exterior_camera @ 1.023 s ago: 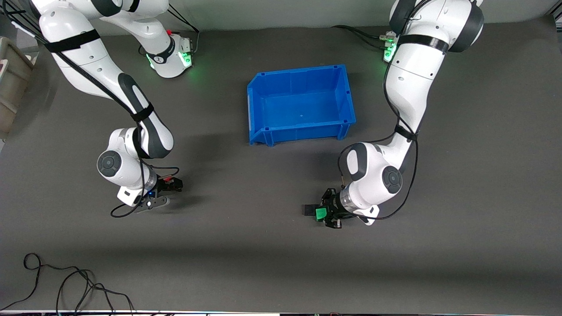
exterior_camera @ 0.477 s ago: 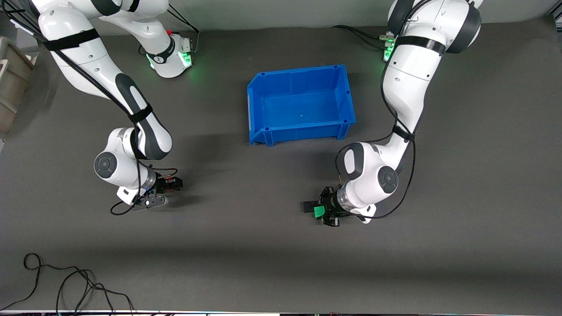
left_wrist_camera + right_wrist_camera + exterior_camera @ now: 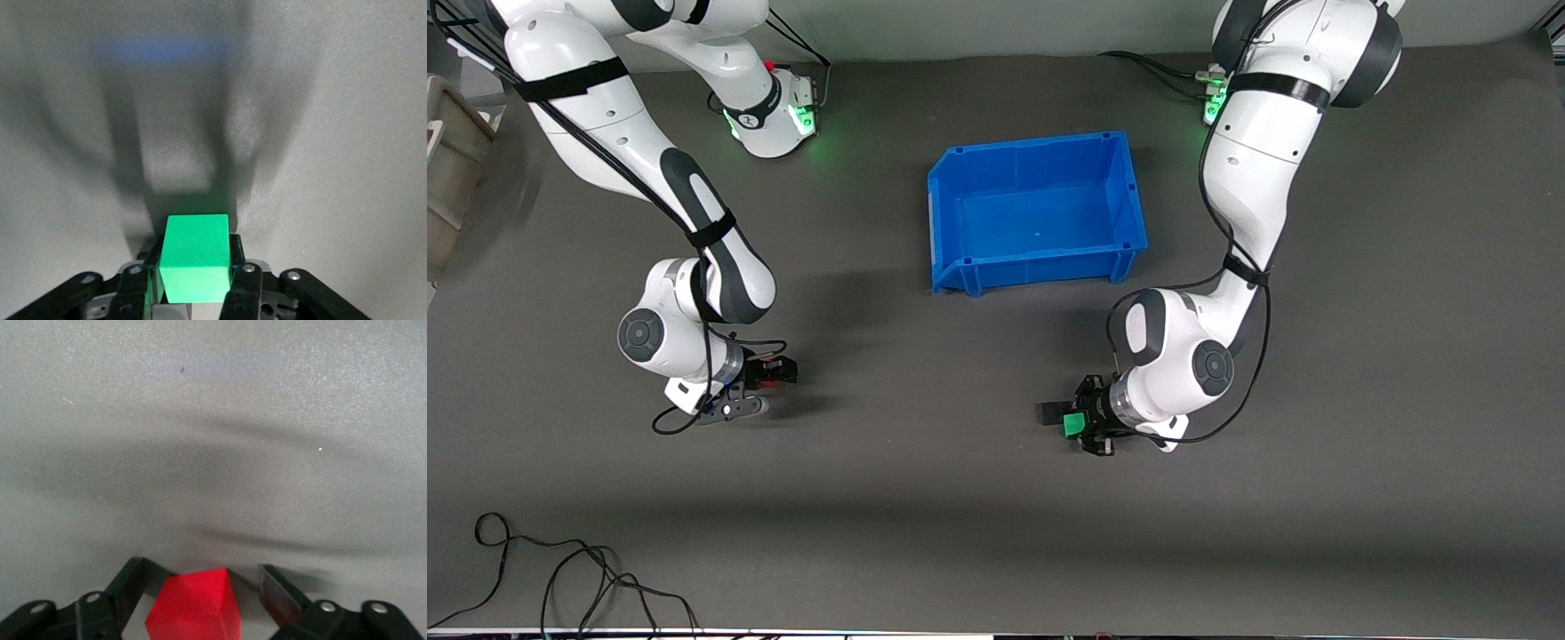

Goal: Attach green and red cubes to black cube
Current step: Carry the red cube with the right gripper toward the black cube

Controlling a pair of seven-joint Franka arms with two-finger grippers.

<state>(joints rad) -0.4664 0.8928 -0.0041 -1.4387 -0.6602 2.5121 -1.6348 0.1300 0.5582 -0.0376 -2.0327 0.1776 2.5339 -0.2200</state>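
My left gripper (image 3: 1082,427) is shut on the green cube (image 3: 1073,425) (image 3: 195,257), low over the mat and nearer the front camera than the blue bin. The black cube (image 3: 1049,413) shows right beside the green cube, on the side toward the right arm's end. Whether the two touch I cannot tell. At the right arm's end, my right gripper (image 3: 775,373) (image 3: 207,587) is down at the mat, open, with the red cube (image 3: 195,605) between its fingers. The cube sits turned, with a clear gap to one finger (image 3: 277,593).
The blue bin (image 3: 1040,264) stands open and empty at the table's middle, toward the robots' bases. A beige box (image 3: 449,160) sits past the table edge at the right arm's end. A loose black cable (image 3: 560,578) lies near the front edge.
The left gripper and green cube have crept slightly toward the bin. The right arm shifted a little, and its fingers have come in around the red cube.
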